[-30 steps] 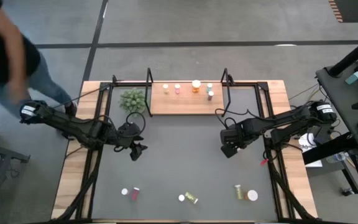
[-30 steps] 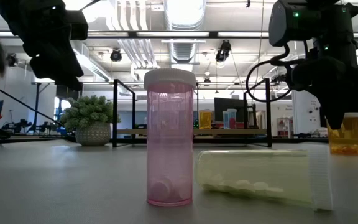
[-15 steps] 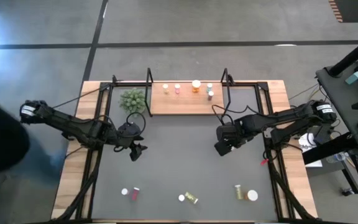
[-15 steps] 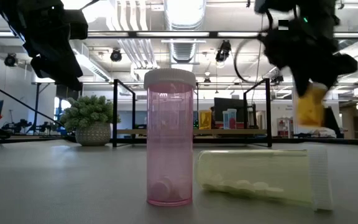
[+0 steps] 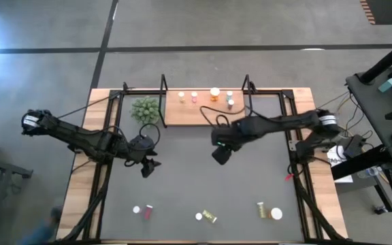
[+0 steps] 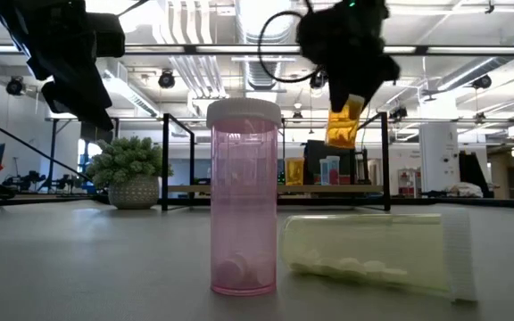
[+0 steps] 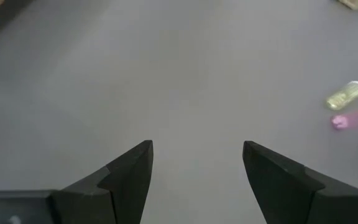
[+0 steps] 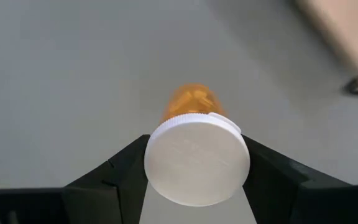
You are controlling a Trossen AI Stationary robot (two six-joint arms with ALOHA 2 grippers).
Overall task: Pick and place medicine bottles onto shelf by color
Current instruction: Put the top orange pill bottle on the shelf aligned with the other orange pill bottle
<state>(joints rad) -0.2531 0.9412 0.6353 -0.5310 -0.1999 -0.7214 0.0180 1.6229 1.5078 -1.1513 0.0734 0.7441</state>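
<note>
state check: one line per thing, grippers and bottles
right gripper: shut on orange bottle, lifted above the mat.
orange bottle: capped, held at the cap, off the table.
left gripper: open, empty, above the mat.
pink bottle: upright, capped, on the mat.
yellow-green bottle: lying on its side, capped, beside the pink one.
shelf: several bottles standing along it.

The right gripper (image 5: pixel 221 156) has moved from the mat's right side toward its centre, nearer the shelf (image 5: pixel 203 110), lifting the orange bottle (image 6: pixel 344 123) off the table; the bottle now hangs tilted between its fingers. The person at the table's left has gone.
</note>
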